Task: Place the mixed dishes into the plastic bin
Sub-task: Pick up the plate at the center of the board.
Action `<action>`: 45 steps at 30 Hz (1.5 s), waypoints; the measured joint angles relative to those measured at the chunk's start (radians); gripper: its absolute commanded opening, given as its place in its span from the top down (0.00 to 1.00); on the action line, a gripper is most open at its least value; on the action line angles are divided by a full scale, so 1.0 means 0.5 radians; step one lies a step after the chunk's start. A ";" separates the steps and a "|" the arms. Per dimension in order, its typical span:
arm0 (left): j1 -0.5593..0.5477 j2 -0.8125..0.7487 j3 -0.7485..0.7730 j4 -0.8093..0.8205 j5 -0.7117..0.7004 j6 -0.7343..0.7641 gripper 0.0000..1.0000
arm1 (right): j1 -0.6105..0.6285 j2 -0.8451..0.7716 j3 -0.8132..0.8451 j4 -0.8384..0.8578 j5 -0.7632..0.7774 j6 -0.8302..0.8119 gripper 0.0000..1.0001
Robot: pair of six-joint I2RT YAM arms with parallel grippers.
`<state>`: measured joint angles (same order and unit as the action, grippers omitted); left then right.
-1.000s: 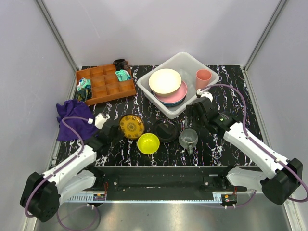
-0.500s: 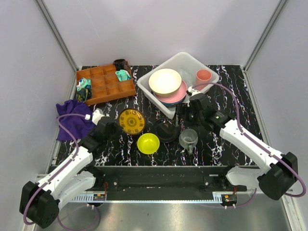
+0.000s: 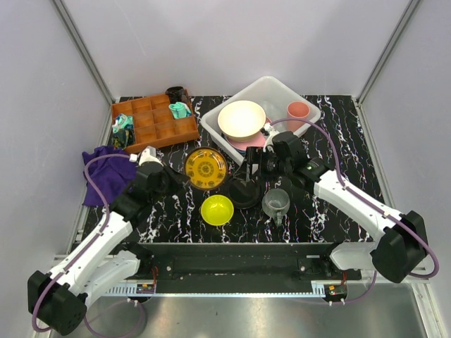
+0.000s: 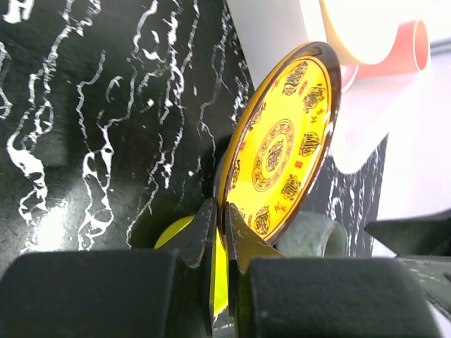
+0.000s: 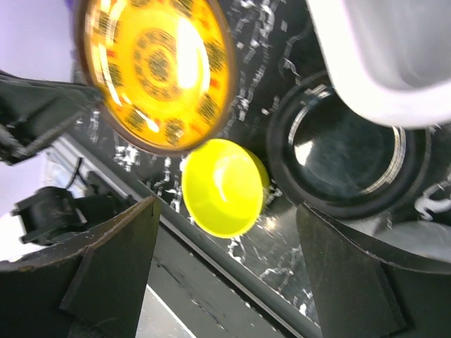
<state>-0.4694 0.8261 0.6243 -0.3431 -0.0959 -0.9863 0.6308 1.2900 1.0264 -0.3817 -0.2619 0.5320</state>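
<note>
My left gripper (image 3: 182, 177) is shut on the rim of a yellow patterned plate with a dark edge (image 3: 206, 169) and holds it tilted above the table, left of the plastic bin (image 3: 268, 82); the grip shows in the left wrist view (image 4: 220, 211) on the plate (image 4: 282, 148). The bin holds a cream bowl (image 3: 242, 118), a pink plate (image 3: 248, 141) and a pink cup (image 3: 298, 110). My right gripper (image 3: 254, 169) is open and empty above the black saucer (image 3: 243, 192). The small yellow bowl (image 3: 217, 210) and grey mug (image 3: 275, 202) stand on the table. The right wrist view shows the bowl (image 5: 224, 186) and saucer (image 5: 345, 148).
A brown wooden compartment tray (image 3: 151, 124) with small items stands at the back left. A purple cloth (image 3: 106, 169) lies at the left edge, beside my left arm. The bin's near corner (image 5: 394, 63) overhangs the saucer in the right wrist view.
My left gripper has lifted the yellow patterned plate and carried it back and right toward the bin. My right gripper has moved left from the bin's edge to above the black saucer.
</note>
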 measured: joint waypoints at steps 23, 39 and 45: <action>0.000 -0.013 0.030 0.184 0.545 0.037 1.00 | 0.000 0.132 0.000 0.237 -0.130 0.092 0.25; 0.005 -0.013 0.029 0.227 0.678 0.048 1.00 | -0.001 0.140 0.000 0.266 -0.130 0.101 0.90; 0.025 -0.002 0.025 0.182 0.661 0.068 0.83 | -0.007 0.104 0.002 0.317 -0.166 0.122 1.00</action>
<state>-0.4568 0.8249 0.6369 -0.2520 0.2348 -0.9524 0.6273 1.3418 1.0275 -0.2234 -0.3447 0.5930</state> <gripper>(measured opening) 0.072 0.035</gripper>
